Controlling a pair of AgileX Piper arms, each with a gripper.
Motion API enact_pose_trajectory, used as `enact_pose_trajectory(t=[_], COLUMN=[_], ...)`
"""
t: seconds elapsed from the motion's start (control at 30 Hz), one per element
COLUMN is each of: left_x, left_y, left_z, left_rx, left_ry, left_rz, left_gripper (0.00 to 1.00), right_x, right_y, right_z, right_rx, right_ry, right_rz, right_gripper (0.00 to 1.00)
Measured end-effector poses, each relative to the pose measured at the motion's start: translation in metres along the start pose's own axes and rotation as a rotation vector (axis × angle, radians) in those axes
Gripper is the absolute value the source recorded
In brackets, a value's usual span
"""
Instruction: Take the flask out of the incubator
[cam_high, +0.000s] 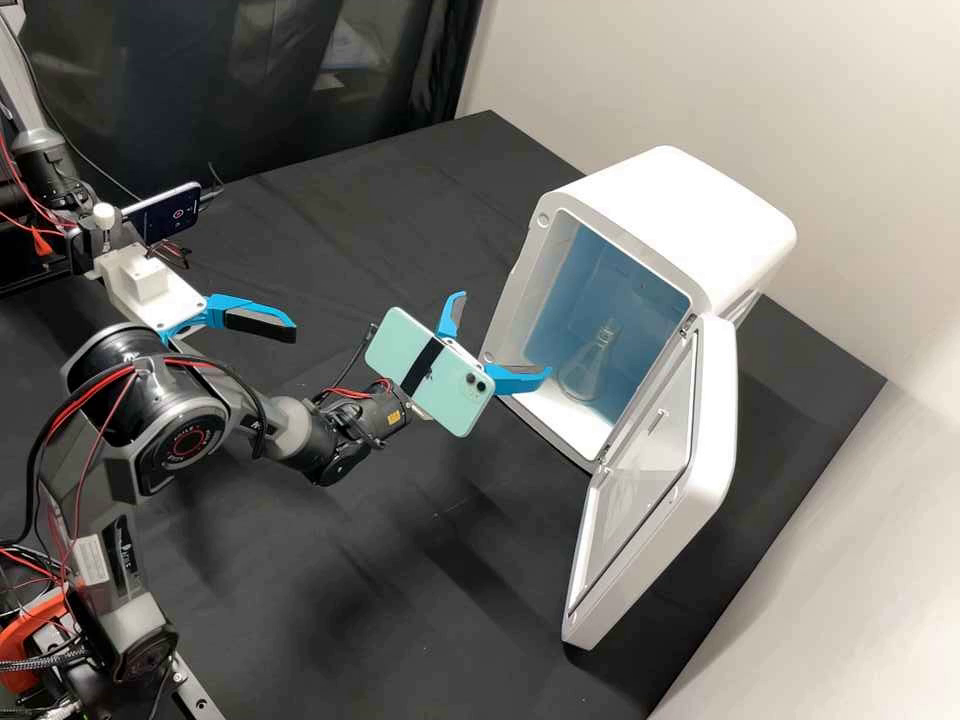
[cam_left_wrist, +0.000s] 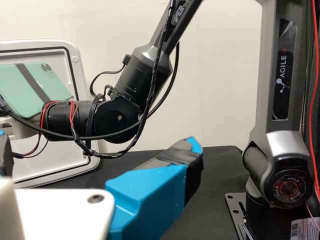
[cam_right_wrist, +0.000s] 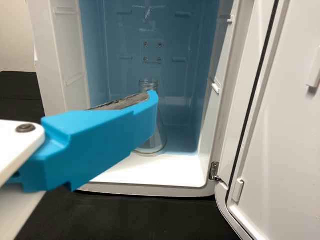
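A clear glass flask (cam_high: 590, 365) stands upright on the floor of a white incubator (cam_high: 680, 210), towards the back of its blue-lit inside, right of centre in the high view. The incubator's door (cam_high: 680, 450) hangs wide open towards the lower right. The incubator sits on a black counter (cam_high: 400, 560).

Just in front of the opening, at the centre of the frame, the right claw (cam_high: 505, 333) is spread wide. One blue finger points up and the other reaches over the front lip. It holds nothing and is apart from the flask. A mint-green phone (cam_high: 430, 372) is strapped across that arm's wrist.

The left claw (cam_high: 250, 318) hangs over the counter in the upper left, well apart from the incubator. It is spread open.
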Motion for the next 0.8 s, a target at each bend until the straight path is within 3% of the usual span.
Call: enact_pose_trajectory(t=[0.2, 0.37, 0.6, 0.8], left_x=[0.0, 0.003, 0.006, -0.003], left_y=[-0.0005, -0.011, -0.029, -0.0316], left_z=[0.0, -0.005, -0.031, -0.059], left_rx=[0.0, 0.006, 0.003, -0.003], left_ry=[0.0, 0.008, 0.091, 0.181], left_rz=[0.0, -0.033, -0.092, -0.107], left_gripper=[1.0, 1.0, 1.0, 1.0], right_x=[0.0, 0.0, 0.0, 0.0], right_y=[0.0, 0.0, 0.0, 0.0], right_z=[0.0, 0.0, 0.0, 0.0], right_rx=[0.0, 0.0, 0.0, 0.0], right_ry=[0.0, 0.0, 0.0, 0.0], right_rz=[0.0, 0.0, 0.0, 0.0], right_gripper=[1.0, 1.0, 1.0, 1.0])
